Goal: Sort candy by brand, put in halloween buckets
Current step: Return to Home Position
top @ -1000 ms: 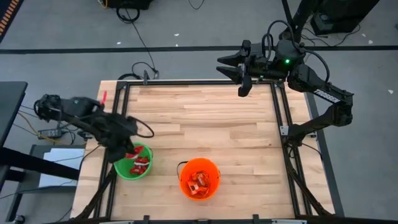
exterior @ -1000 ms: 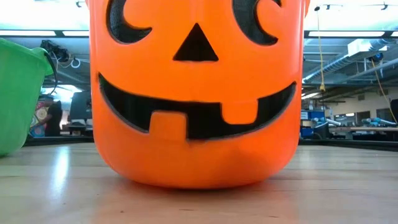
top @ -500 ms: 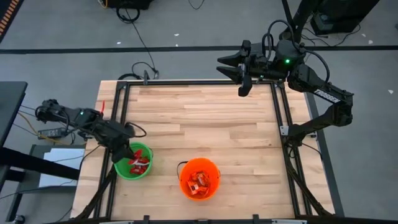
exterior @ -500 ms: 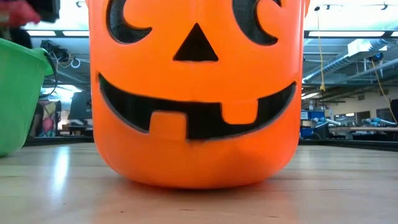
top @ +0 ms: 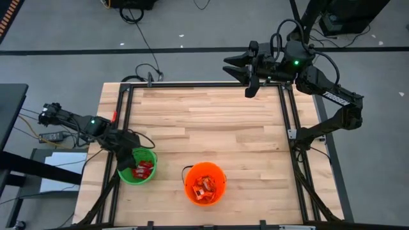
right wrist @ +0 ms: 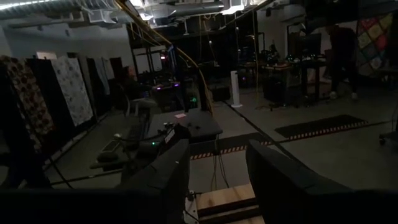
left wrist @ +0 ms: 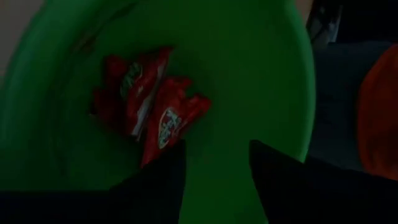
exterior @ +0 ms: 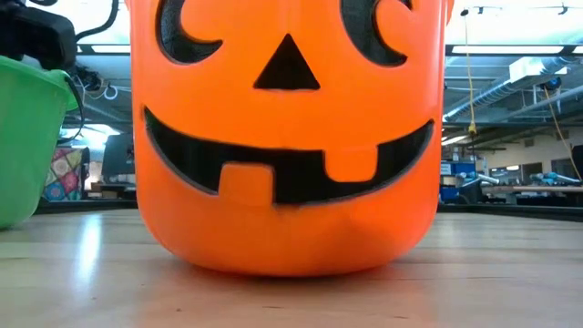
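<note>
Since every red candy (left wrist: 155,109) in sight lies in the green bucket (left wrist: 255,74) and the orange pieces (top: 204,187) lie in the orange bucket (exterior: 291,118), the sorting looks done, and what is left is to bring the arm home; the left gripper (top: 126,156) hangs over the green bucket's left rim, fingers parted with nothing between them, looking down on the red wrappers heaped at the bottom. I would raise it straight up first, clear of the rim, and only then swing it back toward the left edge; a sideways pull at this height could catch the light pail and tip or drag it. Keeping the fingers parted costs nothing; closing them here risks nipping the wall.

At the far edge the right gripper (top: 231,67) waits above the frame, its fingers apart and empty.

Pale wood boards make up the table (top: 211,121), bounded by a dark metal frame; no loose wrapper shows on them in the high view. Both buckets stand near the front edge, green to the left, well apart. Around the table the floor is grey, with cables trailing; beyond lies a workshop with strip lights, benches and racks.
</note>
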Tool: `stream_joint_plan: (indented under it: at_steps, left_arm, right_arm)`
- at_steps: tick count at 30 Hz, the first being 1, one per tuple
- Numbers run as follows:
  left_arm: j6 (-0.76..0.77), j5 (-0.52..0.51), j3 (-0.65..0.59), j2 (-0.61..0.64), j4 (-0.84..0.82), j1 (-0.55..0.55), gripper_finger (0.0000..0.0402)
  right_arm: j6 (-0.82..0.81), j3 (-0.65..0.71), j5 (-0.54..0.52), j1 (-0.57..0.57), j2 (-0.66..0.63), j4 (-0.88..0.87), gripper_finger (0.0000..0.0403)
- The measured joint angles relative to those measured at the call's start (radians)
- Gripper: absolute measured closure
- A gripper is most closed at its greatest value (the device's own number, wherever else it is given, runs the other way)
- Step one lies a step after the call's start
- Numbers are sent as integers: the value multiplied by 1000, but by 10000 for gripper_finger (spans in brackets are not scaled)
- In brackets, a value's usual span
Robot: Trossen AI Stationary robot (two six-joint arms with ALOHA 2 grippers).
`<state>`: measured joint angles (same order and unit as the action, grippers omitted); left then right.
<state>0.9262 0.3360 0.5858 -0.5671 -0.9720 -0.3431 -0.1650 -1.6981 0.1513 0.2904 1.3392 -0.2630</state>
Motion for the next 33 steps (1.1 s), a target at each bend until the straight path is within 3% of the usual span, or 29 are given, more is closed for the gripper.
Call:
stream_joint_plan:
  at_steps: [4, 9, 15, 20, 26, 29, 33]
  left_arm:
    - [-5, -2, 0, 16, 33, 0, 201]
    - [-1, -9, 8, 62, 61, 0, 199]
    - [-11, -46, 157, 113, 61, 2, 199]
    - [-87, -211, 366, 126, 54, 2, 199]
    - [-191, -495, 598, 126, -94, 2, 199]
    - [-188, -605, 669, 135, -175, 2, 199]
    - [-142, -673, 703, 157, -220, 2, 199]
  right_arm:
    - [0, 0, 0, 0, 0, 0, 233]
    - [-7, 0, 1, 14, -5, -9, 233]
    - [-97, 0, 56, 77, -52, -104, 233]
    - [-121, 0, 58, 103, -119, -213, 233]
    - [-132, 0, 36, 122, -236, -385, 233]
    - [-131, 0, 21, 133, -304, -454, 233]
    - [-125, 0, 26, 145, -392, -507, 233]
